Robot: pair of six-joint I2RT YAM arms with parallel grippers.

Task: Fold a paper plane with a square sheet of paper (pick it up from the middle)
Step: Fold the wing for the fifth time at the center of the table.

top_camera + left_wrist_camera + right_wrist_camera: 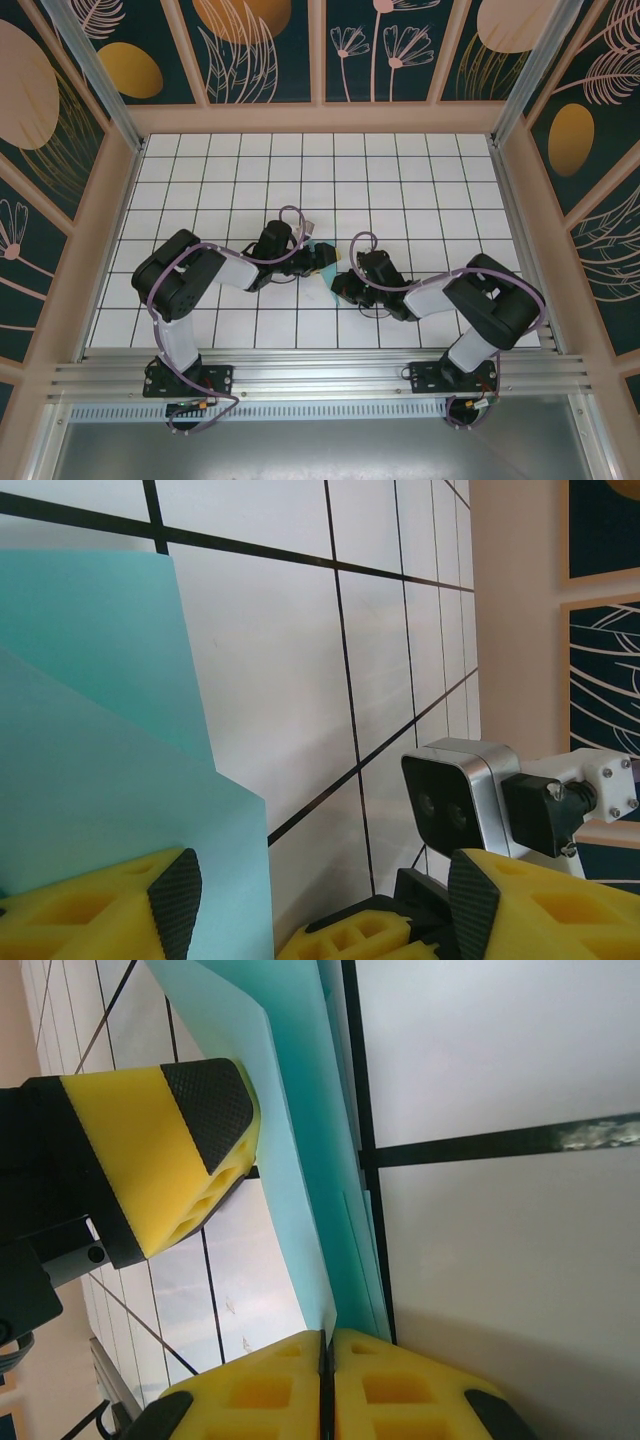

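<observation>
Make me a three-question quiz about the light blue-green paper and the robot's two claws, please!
1. Where is the thin light cyan sheet of paper?
A. Near the middle of the white gridded table
B. In the far left corner
C. In the near right corner

2. What colour are the foam fingers of the right gripper?
A. Red
B. Yellow
C. Green

3. How does the left gripper stand?
A. Shut tight on the paper
B. Open, fingers apart
C. Shut on nothing

Answers:
1 A: the top view shows the paper near the table's middle.
2 B: the right wrist view shows yellow fingers pressed shut on the paper's edge.
3 B: the left wrist view shows a wide gap between its fingers.
</observation>
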